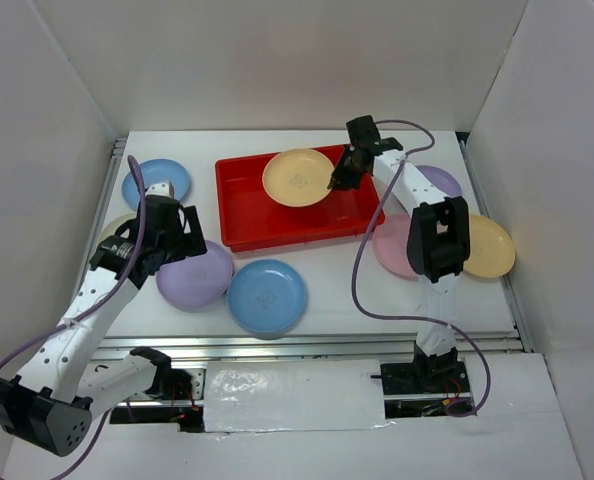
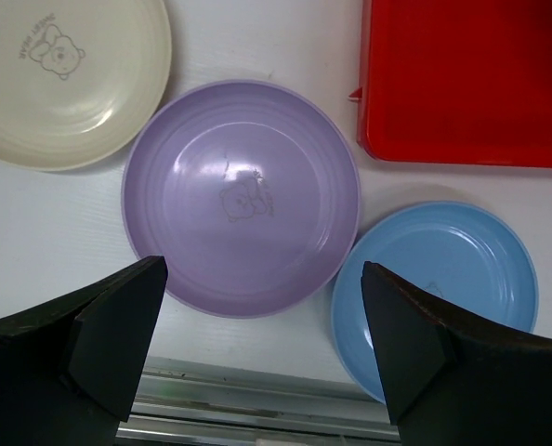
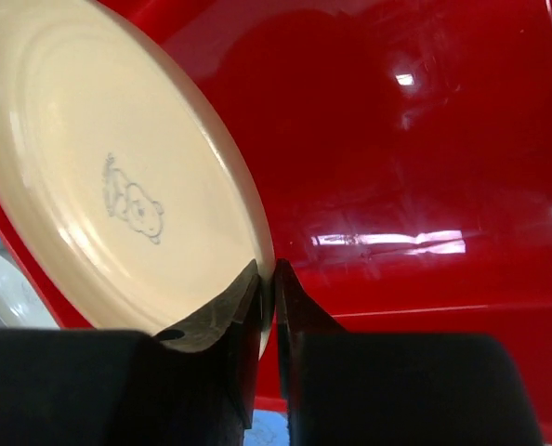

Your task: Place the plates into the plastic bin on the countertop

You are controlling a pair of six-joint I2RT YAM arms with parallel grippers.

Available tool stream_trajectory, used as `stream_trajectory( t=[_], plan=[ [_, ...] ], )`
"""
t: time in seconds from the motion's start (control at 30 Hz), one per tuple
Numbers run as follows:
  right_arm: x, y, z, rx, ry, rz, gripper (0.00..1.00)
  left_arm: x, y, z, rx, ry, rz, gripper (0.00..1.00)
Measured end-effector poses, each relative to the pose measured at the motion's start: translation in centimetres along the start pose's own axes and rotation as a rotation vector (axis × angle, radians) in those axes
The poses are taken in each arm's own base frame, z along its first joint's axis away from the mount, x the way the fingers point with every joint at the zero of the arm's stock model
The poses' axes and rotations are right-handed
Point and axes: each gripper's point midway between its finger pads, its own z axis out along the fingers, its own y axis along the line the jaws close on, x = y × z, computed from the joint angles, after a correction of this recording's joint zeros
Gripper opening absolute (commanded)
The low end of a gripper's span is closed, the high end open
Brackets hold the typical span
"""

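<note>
The red plastic bin (image 1: 247,215) lies at the back middle of the countertop (image 1: 347,290). My right gripper (image 1: 339,178) is shut on the rim of a yellow plate (image 1: 297,177) and holds it tilted over the bin; the wrist view shows the plate (image 3: 109,177) pinched between the fingers above the red bin floor (image 3: 415,149). My left gripper (image 1: 167,240) is open and empty above a purple plate (image 2: 241,197), with a blue plate (image 2: 443,279) to its right and a cream plate (image 2: 67,79) at upper left.
More plates lie on the countertop: a blue one (image 1: 155,183) at back left, a blue one (image 1: 267,297) in front of the bin, and pink (image 1: 392,245), purple (image 1: 439,180) and yellow (image 1: 489,246) ones at right. A metal rail (image 1: 307,345) edges the front.
</note>
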Motion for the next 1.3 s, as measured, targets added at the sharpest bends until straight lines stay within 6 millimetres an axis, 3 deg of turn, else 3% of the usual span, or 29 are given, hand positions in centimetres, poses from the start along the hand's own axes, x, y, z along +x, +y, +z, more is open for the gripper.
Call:
stream_trajectory(
  t=[0.03,0.07,0.1,0.2,0.3,0.4,0.6,0.7,0.8,1.0,1.17,1.3],
  plan=[
    [0.2,0.0,0.3,-0.003,0.013,-0.001,0.37,0.2,-0.2,0.1,0.010,0.011,0.002,0.99],
    [0.3,-0.1,0.7,-0.006,0.026,0.002,0.47,0.3,-0.4,0.1,0.020,0.019,0.002,0.99],
    [0.5,-0.2,0.8,-0.008,0.033,-0.001,0.70,0.5,-0.6,0.1,0.031,0.026,0.002,0.99],
    [0.8,0.1,0.5,-0.021,0.045,-0.026,1.00,1.3,-1.1,0.3,0.058,0.053,-0.006,0.99],
    [1.0,0.5,-0.6,-0.027,0.029,-0.057,1.00,3.6,-1.8,0.7,0.079,0.114,-0.020,0.99],
    [1.8,0.9,-3.3,-0.026,-0.004,-0.098,1.00,6.8,-3.1,1.3,0.133,0.195,-0.049,0.99],
    [4.9,3.2,-12.6,-0.141,-0.130,-0.218,1.00,14.2,-2.8,4.0,0.131,0.358,-0.144,0.99],
    [6.4,3.5,-15.9,-0.202,-0.171,-0.254,1.00,16.3,-3.1,4.3,0.116,0.415,-0.152,0.99],
    [7.3,2.3,-16.3,-0.199,-0.173,-0.261,1.00,16.7,-4.6,4.2,0.132,0.402,-0.138,0.99],
    [9.6,-0.4,-14.4,-0.137,-0.110,-0.274,1.00,18.8,-6.3,4.0,0.074,0.372,-0.117,0.94],
    [9.7,-0.4,-15.3,-0.149,-0.123,-0.285,1.00,21.1,-5.3,5.9,-0.071,0.380,-0.076,0.78],
    [9.3,-0.2,-16.6,-0.165,-0.161,-0.293,1.00,21.0,-8.1,6.3,-0.068,0.342,-0.058,0.50]
  ],
)
